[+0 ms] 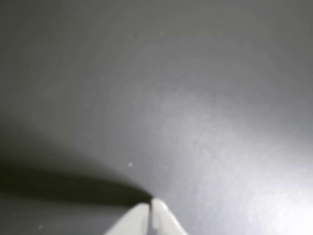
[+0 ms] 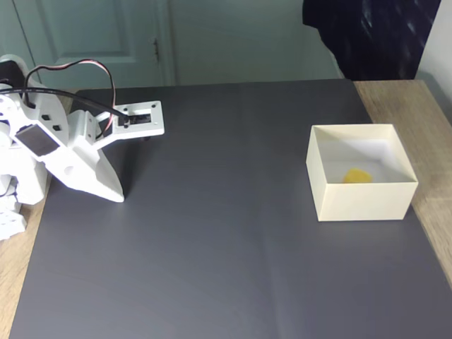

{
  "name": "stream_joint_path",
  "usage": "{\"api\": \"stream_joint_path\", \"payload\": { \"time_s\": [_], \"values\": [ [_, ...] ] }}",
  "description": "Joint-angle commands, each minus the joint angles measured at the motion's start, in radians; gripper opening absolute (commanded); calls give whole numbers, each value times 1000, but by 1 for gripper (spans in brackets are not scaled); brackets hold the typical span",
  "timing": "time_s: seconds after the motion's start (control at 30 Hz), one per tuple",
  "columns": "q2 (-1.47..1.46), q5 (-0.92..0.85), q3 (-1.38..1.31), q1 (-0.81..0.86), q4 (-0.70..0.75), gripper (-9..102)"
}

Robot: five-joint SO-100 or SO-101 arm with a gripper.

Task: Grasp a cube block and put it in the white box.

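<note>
Grey matte sheet (image 1: 161, 98) takes up the wrist view, blurred and lit brightest toward the lower right, with a dark shadow reaching in from the left edge. At the bottom edge the tool (image 1: 150, 203) comes in as two white fingertips (image 1: 134, 220) pressed together, with nothing between them, their points just above the sheet. No writing or label can be read in this view. In the fixed view the same dark grey sheet (image 2: 212, 233) covers most of a wooden worktop (image 2: 417, 106), whose bare wood shows along the right and lower left. The white arm (image 2: 63, 152) sits folded at the left edge of the sheet, with red and black cables (image 2: 78, 70) looping over it, and the tool (image 2: 116, 194) points down at the sheet with its tip touching or nearly touching it. Well apart from it, at the right, stands the white box (image 2: 364, 201), open-topped and square. The cube block (image 2: 358, 175) lies inside on the box floor, near the front wall, which hides its lower part. Behind the worktop are a pale door (image 2: 106, 35) and a dark cloth (image 2: 367, 35). No brand or text is legible anywhere.
</note>
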Motion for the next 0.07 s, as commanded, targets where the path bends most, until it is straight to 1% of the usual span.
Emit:
{"api": "stream_joint_path", "payload": {
  "time_s": [0.0, 0.03],
  "values": [
    [8, -3, -2, 6, 3, 1],
    [8, -3, -2, 6, 3, 1]
  ]
}}
